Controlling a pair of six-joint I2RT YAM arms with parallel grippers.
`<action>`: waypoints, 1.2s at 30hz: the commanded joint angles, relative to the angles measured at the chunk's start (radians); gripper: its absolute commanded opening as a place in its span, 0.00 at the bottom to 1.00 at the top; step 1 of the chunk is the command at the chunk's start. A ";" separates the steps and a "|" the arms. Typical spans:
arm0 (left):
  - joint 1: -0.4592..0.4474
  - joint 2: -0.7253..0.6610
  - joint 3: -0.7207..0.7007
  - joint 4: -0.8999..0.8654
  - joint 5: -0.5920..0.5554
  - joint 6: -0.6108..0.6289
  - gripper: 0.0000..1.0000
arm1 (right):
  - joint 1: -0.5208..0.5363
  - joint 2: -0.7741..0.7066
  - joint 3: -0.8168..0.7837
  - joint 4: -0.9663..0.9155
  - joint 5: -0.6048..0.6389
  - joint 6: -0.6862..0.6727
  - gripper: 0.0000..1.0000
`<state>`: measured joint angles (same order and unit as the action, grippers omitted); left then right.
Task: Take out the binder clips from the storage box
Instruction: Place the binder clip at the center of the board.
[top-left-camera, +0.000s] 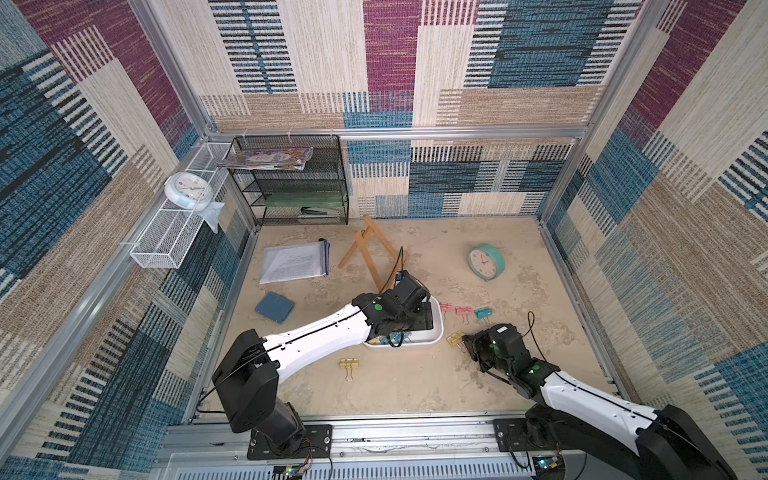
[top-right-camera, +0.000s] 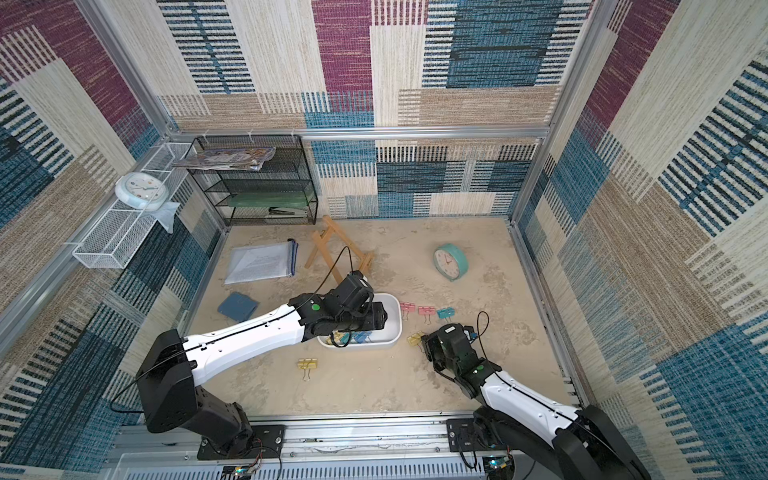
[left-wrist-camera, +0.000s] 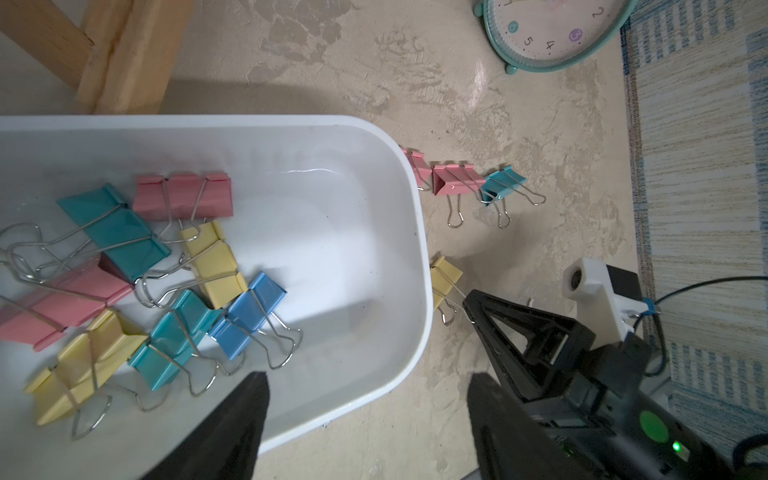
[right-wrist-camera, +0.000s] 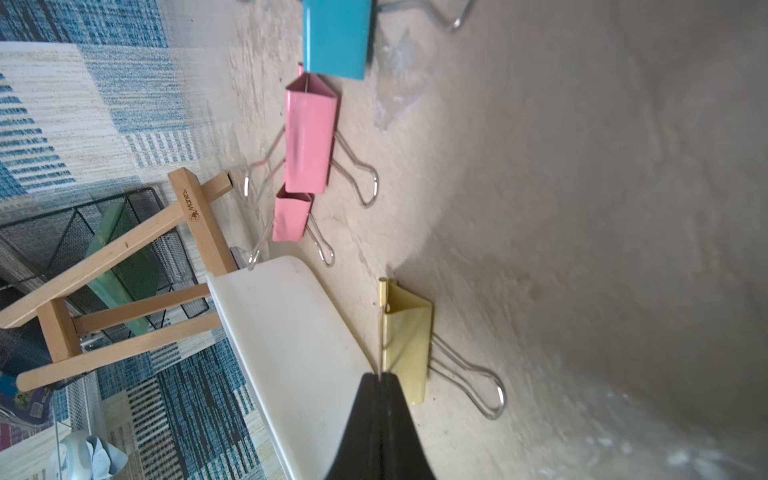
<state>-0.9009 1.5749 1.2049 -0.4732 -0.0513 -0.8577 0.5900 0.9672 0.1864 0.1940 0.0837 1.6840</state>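
Steel-bodied and light, the binder clips will not crush, but their painted backs look slick and their wire loops snag one another. Seven or so lie heaped at one end of the white storage box. Others sit out on the bench: a pink pair and a teal clip in a row, and a yellow clip just beside the box. Our left hand hovers over the box's barer end, spread wide and empty. Our right hand is shut tight and seems to pinch that yellow clip's wire handle. We judge the blue clip, at the heap's edge, best taken across its folded back.
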 joint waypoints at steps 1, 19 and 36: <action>0.002 -0.007 -0.003 -0.008 -0.023 -0.003 0.80 | 0.028 0.032 0.010 -0.026 0.077 0.081 0.00; 0.001 -0.006 -0.004 -0.010 -0.022 -0.004 0.80 | 0.042 -0.004 0.094 -0.168 0.096 -0.108 0.33; 0.010 -0.107 -0.065 -0.036 -0.191 -0.020 0.77 | 0.016 0.130 0.557 -0.349 -0.252 -1.145 0.37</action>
<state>-0.8936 1.4925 1.1545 -0.4999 -0.1699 -0.8658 0.6079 0.9825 0.6605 -0.0433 0.0498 0.7704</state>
